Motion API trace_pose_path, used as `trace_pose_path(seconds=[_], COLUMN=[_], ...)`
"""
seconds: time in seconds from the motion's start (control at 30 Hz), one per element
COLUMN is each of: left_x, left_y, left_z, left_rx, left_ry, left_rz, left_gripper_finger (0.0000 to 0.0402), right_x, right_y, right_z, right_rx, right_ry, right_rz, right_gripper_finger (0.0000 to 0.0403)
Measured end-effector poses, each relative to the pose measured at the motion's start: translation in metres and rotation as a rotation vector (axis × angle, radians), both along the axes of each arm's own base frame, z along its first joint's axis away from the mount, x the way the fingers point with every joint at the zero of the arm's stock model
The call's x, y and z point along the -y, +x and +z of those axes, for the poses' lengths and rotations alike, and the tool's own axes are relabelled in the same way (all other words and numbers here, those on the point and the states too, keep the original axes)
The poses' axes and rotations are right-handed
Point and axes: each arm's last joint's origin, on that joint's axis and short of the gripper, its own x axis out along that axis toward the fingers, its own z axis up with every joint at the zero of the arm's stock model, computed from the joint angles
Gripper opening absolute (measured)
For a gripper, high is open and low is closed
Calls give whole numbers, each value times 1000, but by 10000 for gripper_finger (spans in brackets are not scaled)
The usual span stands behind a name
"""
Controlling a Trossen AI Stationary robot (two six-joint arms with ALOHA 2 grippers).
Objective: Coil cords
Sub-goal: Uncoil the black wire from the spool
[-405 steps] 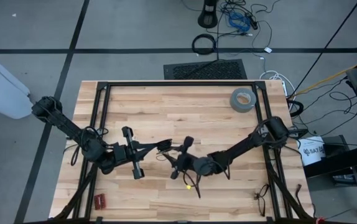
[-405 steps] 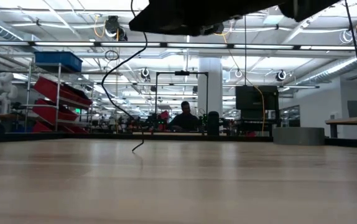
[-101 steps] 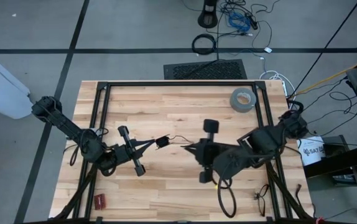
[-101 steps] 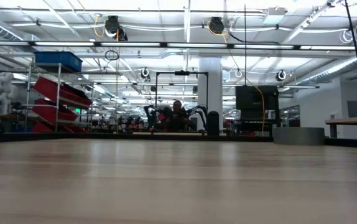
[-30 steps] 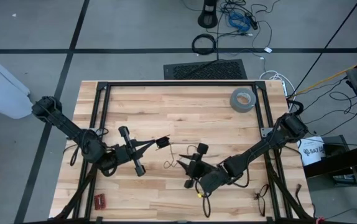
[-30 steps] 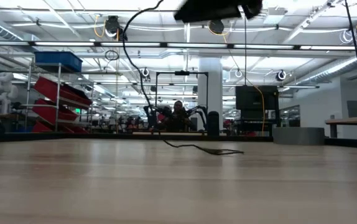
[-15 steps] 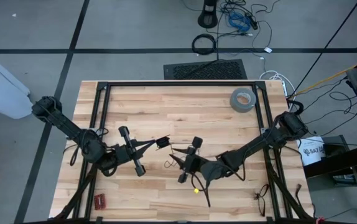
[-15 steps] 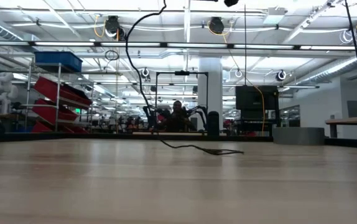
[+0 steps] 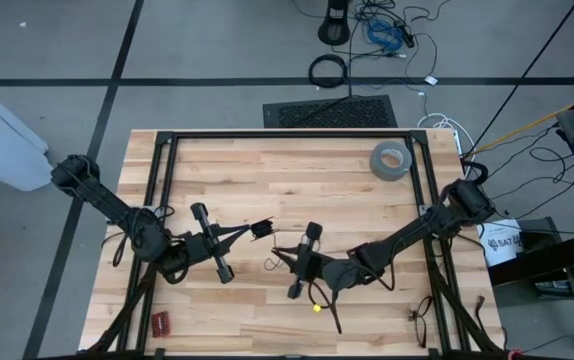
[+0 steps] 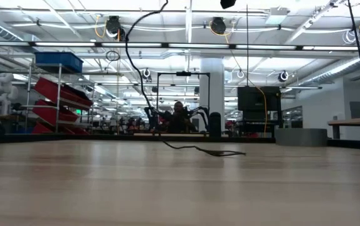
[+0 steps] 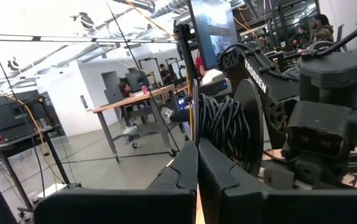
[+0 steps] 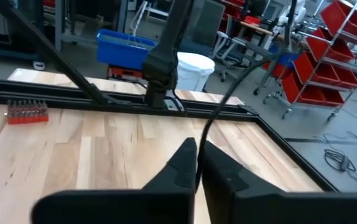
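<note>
Tension matters: the right gripper (image 9: 279, 250), clamped on the thin black cord (image 12: 228, 93), should circle the left gripper (image 9: 264, 229), pinching its wound bundle (image 11: 223, 127).

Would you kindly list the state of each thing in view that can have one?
left gripper: shut, raised over the table's left half.
right gripper: shut on the cord, near the table's middle.
cord: partly coiled; part lies loose on the table, part rises toward the grippers.
tape roll: lying flat near the far right corner, untouched.
</note>
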Motion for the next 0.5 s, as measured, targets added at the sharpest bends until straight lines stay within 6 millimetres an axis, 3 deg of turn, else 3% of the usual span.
trace_pose_path(seconds=[0.5], left_x=[0], left_y=[0], left_z=[0], left_rx=[0], left_ry=[1], left_rz=[1], left_gripper_finger=[1], right_x=[-6], right_y=[-4], right_z=[1], right_rx=[-6], right_ry=[-22], right_rz=[-9], right_gripper_finger=[65])
